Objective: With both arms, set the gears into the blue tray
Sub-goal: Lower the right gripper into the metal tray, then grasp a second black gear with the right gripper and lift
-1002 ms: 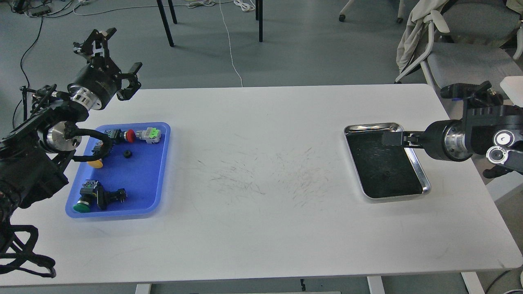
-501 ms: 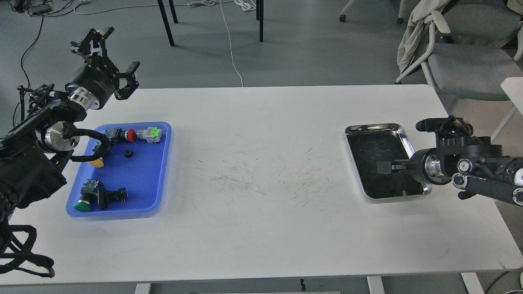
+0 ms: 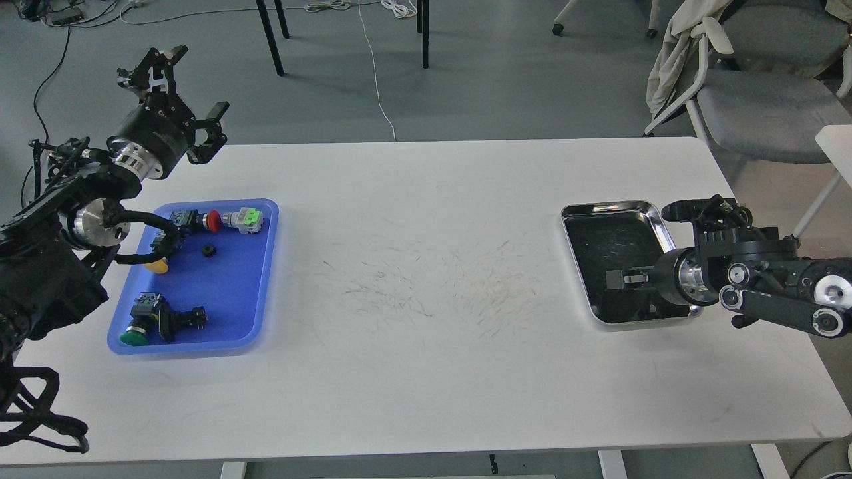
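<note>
Reaching low over the steel tray [image 3: 672, 234], the right gripper [image 3: 616, 279] could bump its rim; its grip is unclear. The left gripper [image 3: 183, 93] hangs open.

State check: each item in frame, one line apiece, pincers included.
blue tray: flat on table, holding parts
gear: lying loose in blue tray, untouched
red push-button: on its side in blue tray
green push-button: on its side in blue tray
steel tray: flat on table, contents not discernible
left pincer: open, raised beyond the blue tray, empty
right pincer: over steel tray, open or shut unclear
</note>
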Tool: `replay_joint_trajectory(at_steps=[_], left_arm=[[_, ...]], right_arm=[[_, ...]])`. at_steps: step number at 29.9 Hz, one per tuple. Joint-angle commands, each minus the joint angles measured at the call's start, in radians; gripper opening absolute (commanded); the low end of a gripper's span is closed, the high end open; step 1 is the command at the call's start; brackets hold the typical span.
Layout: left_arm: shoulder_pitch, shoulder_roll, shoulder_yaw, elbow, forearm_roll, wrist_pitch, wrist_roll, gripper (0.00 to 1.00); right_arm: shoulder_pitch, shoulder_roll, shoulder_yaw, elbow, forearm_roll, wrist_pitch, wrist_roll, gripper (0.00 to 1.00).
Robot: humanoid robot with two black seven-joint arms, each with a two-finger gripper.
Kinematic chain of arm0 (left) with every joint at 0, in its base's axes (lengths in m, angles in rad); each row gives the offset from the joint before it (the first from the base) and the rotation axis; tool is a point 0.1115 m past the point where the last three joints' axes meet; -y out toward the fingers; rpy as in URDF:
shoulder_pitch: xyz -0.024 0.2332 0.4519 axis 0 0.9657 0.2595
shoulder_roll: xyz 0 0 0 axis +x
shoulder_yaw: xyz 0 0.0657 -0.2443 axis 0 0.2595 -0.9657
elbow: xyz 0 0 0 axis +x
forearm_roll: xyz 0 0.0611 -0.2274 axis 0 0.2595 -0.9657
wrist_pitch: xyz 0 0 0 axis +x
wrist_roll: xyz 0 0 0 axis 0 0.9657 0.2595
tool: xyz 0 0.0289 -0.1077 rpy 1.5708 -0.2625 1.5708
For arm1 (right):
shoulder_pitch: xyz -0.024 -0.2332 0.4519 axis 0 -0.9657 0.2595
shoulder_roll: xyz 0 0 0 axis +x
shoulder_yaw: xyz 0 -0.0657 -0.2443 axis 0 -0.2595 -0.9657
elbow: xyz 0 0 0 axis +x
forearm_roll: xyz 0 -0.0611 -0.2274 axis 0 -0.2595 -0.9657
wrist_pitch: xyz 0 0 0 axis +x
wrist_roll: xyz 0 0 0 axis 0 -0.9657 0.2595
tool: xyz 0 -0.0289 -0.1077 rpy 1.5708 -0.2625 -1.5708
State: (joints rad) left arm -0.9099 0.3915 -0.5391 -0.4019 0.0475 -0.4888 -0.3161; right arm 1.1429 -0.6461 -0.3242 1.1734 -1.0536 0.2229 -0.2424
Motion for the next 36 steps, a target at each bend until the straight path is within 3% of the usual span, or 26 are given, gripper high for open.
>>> replay_joint_trajectory(at_steps=[1, 3, 21, 24, 29, 36], left_arm=[[0.000, 0.000, -0.002, 0.000, 0.000, 0.000, 0.000, 0.98], [0.000, 0.000, -0.002, 0.000, 0.000, 0.000, 0.000, 0.98], [-0.004, 0.001, -0.002, 0.000, 0.000, 0.000, 0.002, 0.98], [-0.007, 0.015, -0.002, 0.000, 0.000, 0.000, 0.002, 0.98], [-0.009, 0.021, -0.002, 0.000, 0.000, 0.000, 0.002, 0.98], [-0.007, 0.021, -0.001, 0.000, 0.000, 0.000, 0.002, 0.98]], right_arm=[[0.004, -0.001, -0.013, -0.003, 0.000, 0.019, 0.000, 0.55], [0.004, -0.003, -0.016, -0.005, 0.000, 0.021, 0.000, 0.48], [0.004, 0.040, -0.033, -0.060, 0.000, 0.021, 0.000, 0.42], [0.003, 0.045, -0.033, -0.066, 0.000, 0.023, 0.000, 0.24], [0.008, 0.049, -0.033, -0.067, 0.001, 0.023, 0.002, 0.04], [0.132, 0.000, -0.023, 0.031, 0.040, 0.044, 0.000, 0.02]])
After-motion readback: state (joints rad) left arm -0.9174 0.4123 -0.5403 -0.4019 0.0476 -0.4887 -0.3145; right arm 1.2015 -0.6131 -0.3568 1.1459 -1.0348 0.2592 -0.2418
